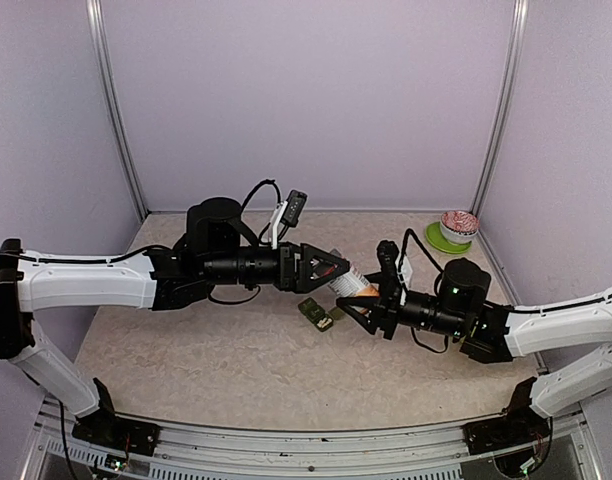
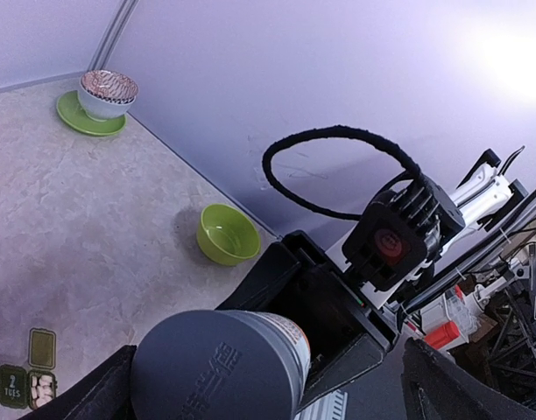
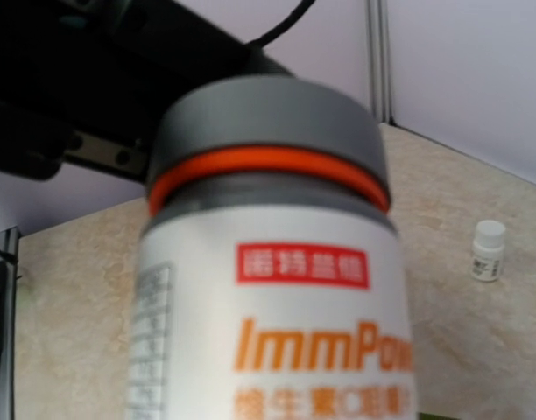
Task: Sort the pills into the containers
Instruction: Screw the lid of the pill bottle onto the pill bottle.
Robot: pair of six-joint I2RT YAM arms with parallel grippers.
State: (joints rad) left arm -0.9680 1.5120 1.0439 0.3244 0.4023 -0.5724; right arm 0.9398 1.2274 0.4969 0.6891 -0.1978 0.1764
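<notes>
A white pill bottle [image 1: 351,285] with orange print and a grey cap is held in the air between the two arms. My right gripper [image 1: 366,308] is shut on its body, and the label [image 3: 285,341] fills the right wrist view and hides the fingers. My left gripper [image 1: 334,270] is open around the grey cap [image 2: 217,363]. Its left finger lies by the cap and its right finger [image 2: 461,385] stands well apart. A green weekly pill organizer [image 1: 315,314] lies on the table below the bottle, with white pills in one open cell [image 2: 42,388].
A striped bowl on a green saucer [image 1: 456,228] stands at the back right corner and shows in the left wrist view [image 2: 106,92]. A small green bowl [image 2: 227,234] sits near the wall. A small white bottle [image 3: 489,250] stands on the table.
</notes>
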